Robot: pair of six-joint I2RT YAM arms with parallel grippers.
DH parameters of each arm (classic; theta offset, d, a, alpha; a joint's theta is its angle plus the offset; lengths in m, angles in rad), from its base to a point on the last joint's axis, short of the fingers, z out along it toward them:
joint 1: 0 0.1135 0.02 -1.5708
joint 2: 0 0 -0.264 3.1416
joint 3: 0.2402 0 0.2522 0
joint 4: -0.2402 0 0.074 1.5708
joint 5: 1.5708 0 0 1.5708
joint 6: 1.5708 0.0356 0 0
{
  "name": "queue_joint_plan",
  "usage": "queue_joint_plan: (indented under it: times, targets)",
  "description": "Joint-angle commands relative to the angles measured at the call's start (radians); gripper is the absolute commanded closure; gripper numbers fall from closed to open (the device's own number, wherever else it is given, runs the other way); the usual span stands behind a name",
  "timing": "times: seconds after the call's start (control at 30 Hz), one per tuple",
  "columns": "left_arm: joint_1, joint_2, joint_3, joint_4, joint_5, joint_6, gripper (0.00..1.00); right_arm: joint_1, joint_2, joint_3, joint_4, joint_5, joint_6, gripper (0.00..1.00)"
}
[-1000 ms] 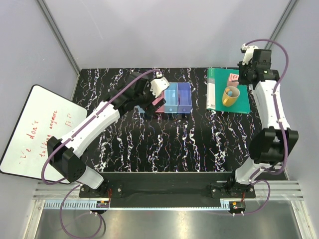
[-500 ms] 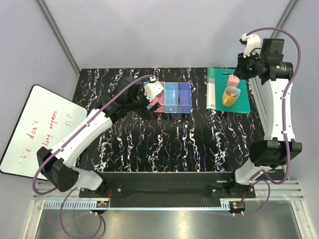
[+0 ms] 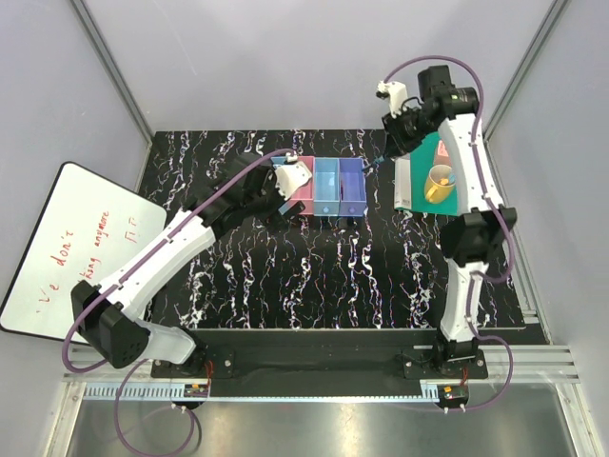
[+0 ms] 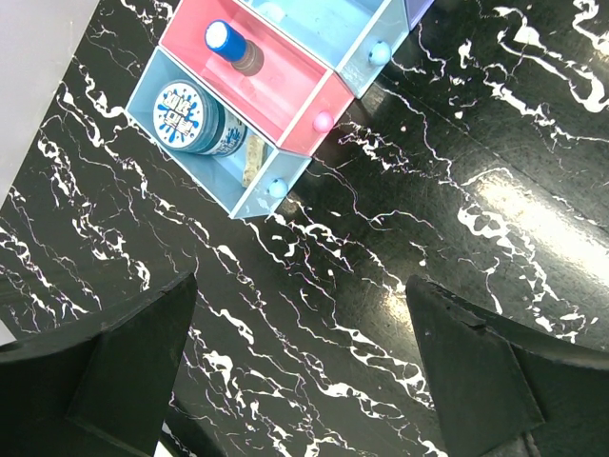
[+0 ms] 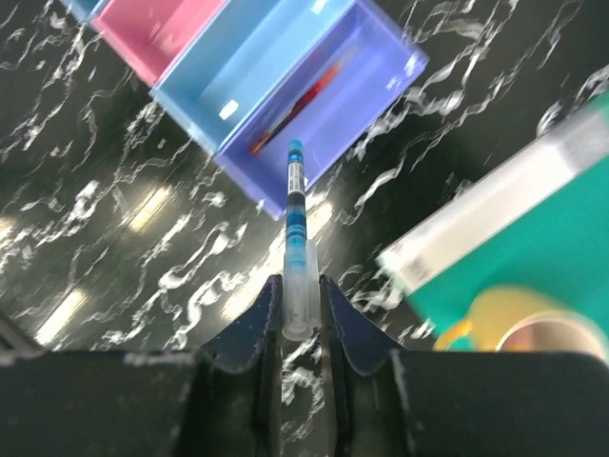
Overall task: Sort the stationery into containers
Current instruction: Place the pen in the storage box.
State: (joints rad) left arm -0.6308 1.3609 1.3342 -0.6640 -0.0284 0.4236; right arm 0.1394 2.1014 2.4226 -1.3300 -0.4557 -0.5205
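Four bins stand in a row: light blue (image 4: pixel 152 81), pink (image 3: pixel 304 193), blue (image 3: pixel 326 188), purple (image 3: pixel 352 186). In the left wrist view the light blue bin holds a round blue-and-white tub (image 4: pixel 186 114) and a pale clip (image 4: pixel 252 157). The pink bin (image 4: pixel 285 86) holds a blue cylinder (image 4: pixel 231 46). The purple bin (image 5: pixel 366 71) holds an orange-red stick (image 5: pixel 300 105). My left gripper (image 4: pixel 300 371) is open and empty, just near-left of the bins (image 3: pixel 288 181). My right gripper (image 5: pixel 297 286) is shut on a blue pen with a clear cap (image 5: pixel 297 228), high up, right of the purple bin (image 3: pixel 392 129).
A green book (image 3: pixel 461 205) lies at the back right with a yellow mug (image 3: pixel 439 184) and a pink cube (image 3: pixel 443 150) on it. A whiteboard (image 3: pixel 76 252) leans off the table's left edge. Grey walls close the back and sides.
My right arm has swung left from above the mug and book toward the bins, carrying the pen. My left gripper has drawn back a little to the left of the bins.
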Motion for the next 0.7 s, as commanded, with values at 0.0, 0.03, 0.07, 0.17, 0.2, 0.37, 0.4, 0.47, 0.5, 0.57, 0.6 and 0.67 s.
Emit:
queue_joint_plan:
  times: [0.0,0.03,0.07,0.17,0.2,0.37,0.4,0.47,0.5,0.57,0.6,0.67]
  targets:
    - [-0.003,-0.020,-0.010,0.018,-0.015,0.017,0.01,0.020,0.152,0.275,-0.236,-0.011,-0.047,1.00]
    - [-0.003,-0.017,-0.013,0.018,-0.015,0.020,0.01,0.029,0.167,0.288,-0.238,0.000,-0.055,1.00]
    - [-0.001,-0.016,-0.013,0.020,-0.013,0.020,0.01,0.041,0.177,0.283,-0.236,0.009,-0.073,1.00]
    - [0.002,-0.008,-0.015,0.020,-0.008,0.023,0.01,0.068,0.192,0.230,-0.235,0.023,-0.113,1.00]
    - [0.003,-0.005,-0.013,0.020,-0.007,0.024,0.01,0.072,0.195,0.215,-0.235,0.026,-0.122,1.00]
    - [0.006,0.012,-0.003,0.021,0.007,0.023,0.01,0.086,0.209,0.161,-0.235,0.018,-0.154,1.00]
    - [0.006,0.017,-0.001,0.021,0.008,0.024,0.01,0.094,0.212,0.155,-0.236,0.023,-0.161,1.00]
    - [0.008,0.024,0.003,0.021,0.013,0.026,0.01,0.100,0.216,0.136,-0.238,0.035,-0.176,1.00]
    - [0.008,0.027,0.006,0.021,0.013,0.026,0.01,0.104,0.223,0.130,-0.239,0.041,-0.180,1.00]
    - [0.008,0.032,0.011,0.021,0.016,0.026,0.01,0.120,0.226,0.101,-0.244,0.069,-0.210,1.00]
    - [0.008,0.035,0.011,0.021,0.018,0.024,0.01,0.126,0.229,0.090,-0.247,0.078,-0.219,1.00]
    - [0.008,0.035,0.013,0.021,0.019,0.026,0.01,0.140,0.232,0.063,-0.256,0.104,-0.249,1.00]
